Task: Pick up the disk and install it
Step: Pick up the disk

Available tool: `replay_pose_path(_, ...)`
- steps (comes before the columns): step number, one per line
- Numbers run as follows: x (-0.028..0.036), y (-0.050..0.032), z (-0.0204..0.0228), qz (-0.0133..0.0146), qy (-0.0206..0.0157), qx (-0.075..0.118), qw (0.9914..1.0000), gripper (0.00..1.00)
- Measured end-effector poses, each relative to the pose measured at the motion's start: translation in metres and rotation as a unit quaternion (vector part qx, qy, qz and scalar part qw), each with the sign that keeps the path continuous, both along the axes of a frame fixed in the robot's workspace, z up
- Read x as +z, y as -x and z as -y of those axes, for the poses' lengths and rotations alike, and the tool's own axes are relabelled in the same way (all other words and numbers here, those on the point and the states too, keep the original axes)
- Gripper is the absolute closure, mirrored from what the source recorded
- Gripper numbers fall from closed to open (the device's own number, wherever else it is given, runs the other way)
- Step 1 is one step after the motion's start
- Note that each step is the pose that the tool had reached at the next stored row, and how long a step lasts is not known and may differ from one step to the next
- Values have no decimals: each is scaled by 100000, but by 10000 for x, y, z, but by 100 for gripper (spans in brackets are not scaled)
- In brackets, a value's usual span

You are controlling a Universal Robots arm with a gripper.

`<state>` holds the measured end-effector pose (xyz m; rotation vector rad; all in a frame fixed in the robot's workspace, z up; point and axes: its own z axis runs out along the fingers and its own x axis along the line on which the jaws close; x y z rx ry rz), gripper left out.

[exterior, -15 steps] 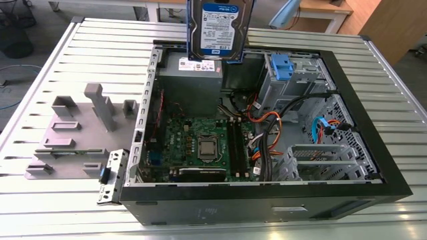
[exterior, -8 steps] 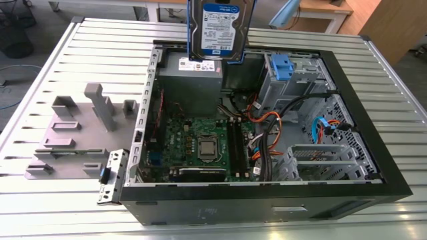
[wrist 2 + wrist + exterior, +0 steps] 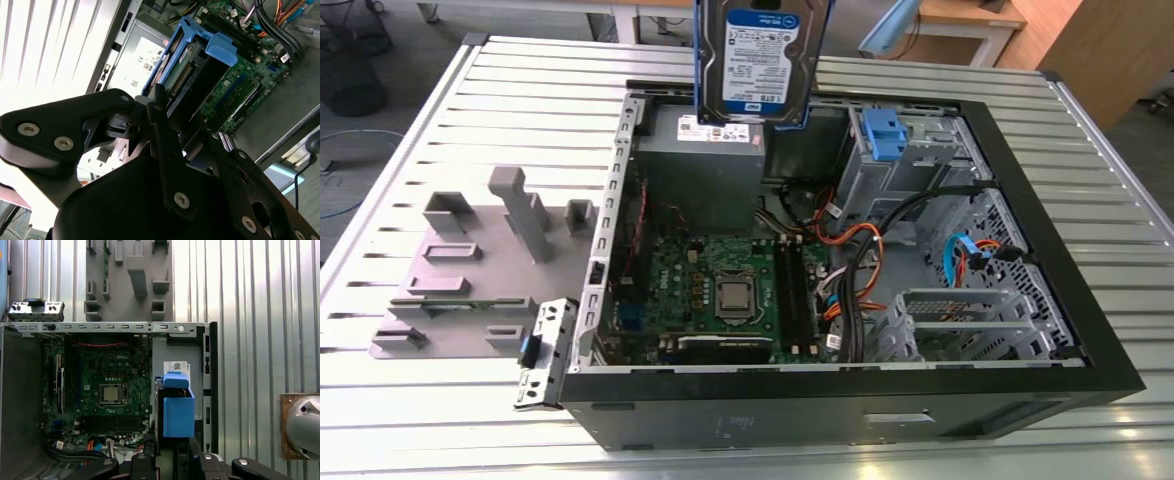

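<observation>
Fig.: disk held upright over open PC case.
Gripper clamped on disk, fingers either side, per second wrist view. Disk hangs just above PSU box, not touching; label faces out in exterior view, w/ blue rail frame around it. Motherboard lies beside PSU on case floor.

The disk stands upright at the top of the exterior view, its white-and-blue label facing the camera. Its lower edge overlaps the grey power supply box at the back of the open computer case. The case lies on the slatted metal tabletop, with a green motherboard inside and a metal cage with a blue clip toward the exterior view's right. A grey holder plate lies just beside the case on the exterior view's left.
</observation>
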<state>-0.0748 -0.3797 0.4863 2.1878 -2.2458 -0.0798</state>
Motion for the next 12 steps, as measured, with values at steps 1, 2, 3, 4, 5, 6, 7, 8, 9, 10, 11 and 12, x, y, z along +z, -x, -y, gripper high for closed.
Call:
replay_pose_path(1, 0, 0, 6, -1, 15, -2, 100000, 65)
replay_pose_path(2, 0, 0, 12, -1, 28, -1, 100000, 65)
replay_pose_path(3, 0, 0, 18, -1, 45, -3, 100000, 65)
replay_pose_path(4, 0, 0, 24, -1, 59, -2, 100000, 65)
replay_pose_path(5, 0, 0, 30, 0, 80, -2, 100000, 65)
replay_pose_path(6, 0, 0, 36, 2, 102, 0, 100000, 65)
replay_pose_path(7, 0, 0, 42, 0, 135, -2, 100000, 65)
replay_pose_path(8, 0, 0, 48, -2, 170, -2, 100000, 65)
replay_pose_path(9, 0, 0, 55, -1, 198, -2, 100000, 65)
replay_pose_path(10, 0, 0, 62, 0, 228, -2, 100000, 65)
replay_pose_path(11, 1, 0, 68, -2, 264, -3, 100000, 65)
replay_pose_path(12, 0, 0, 74, -1, 295, -3, 100000, 65)
